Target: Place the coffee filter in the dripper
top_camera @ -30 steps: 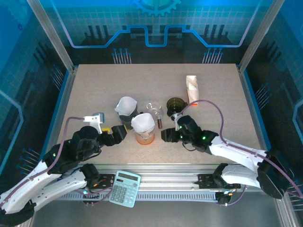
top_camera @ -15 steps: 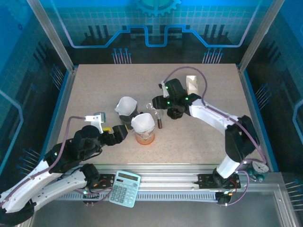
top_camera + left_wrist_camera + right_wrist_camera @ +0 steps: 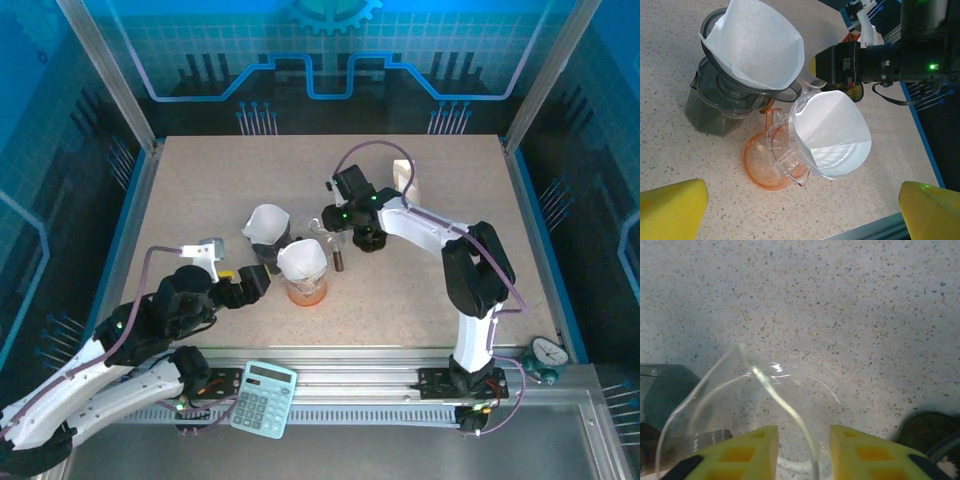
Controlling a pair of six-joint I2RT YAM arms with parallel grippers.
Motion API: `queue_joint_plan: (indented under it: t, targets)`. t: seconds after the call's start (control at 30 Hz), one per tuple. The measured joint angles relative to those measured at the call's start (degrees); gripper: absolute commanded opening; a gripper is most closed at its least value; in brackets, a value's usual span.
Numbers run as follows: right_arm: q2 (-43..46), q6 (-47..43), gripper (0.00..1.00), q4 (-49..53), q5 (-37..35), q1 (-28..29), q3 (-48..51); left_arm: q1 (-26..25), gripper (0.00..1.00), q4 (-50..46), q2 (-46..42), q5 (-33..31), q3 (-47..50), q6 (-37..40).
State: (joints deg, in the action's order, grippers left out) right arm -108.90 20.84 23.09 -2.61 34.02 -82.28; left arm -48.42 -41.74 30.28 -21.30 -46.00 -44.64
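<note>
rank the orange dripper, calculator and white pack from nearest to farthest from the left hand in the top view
1. orange dripper, just right of the left hand
2. calculator, at the near edge
3. white pack, far right

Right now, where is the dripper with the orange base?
In the top view, the orange-based dripper stands near the middle of the table, a white filter in it, just right of the dark dripper.

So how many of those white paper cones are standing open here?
2. One paper cone sits in the dark dripper; the other in the clear dripper beside it. The white pack at the back may hide more.
</note>
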Motion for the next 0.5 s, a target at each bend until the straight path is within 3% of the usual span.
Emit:
queue_joint_plan:
  t: [0.2,0.37,0.5]
  targets:
    - [-0.7,-0.6,0.1,0.5,-0.8,0.0,-1.1,0.0,0.99,0.0,0.0,-0.4,0.1,0.0]
    - [-0.8,-0.3,0.01,0.7,-1.3,-0.3,-1.4,0.0,0.99,0.0,0.0,-0.4,0.1,0.0]
    - [-0.8,-0.4,0.0,1.0,-1.5,-0.3,-1.5,0.0,0.99,0.0,0.0,-0.4,0.1,0.0]
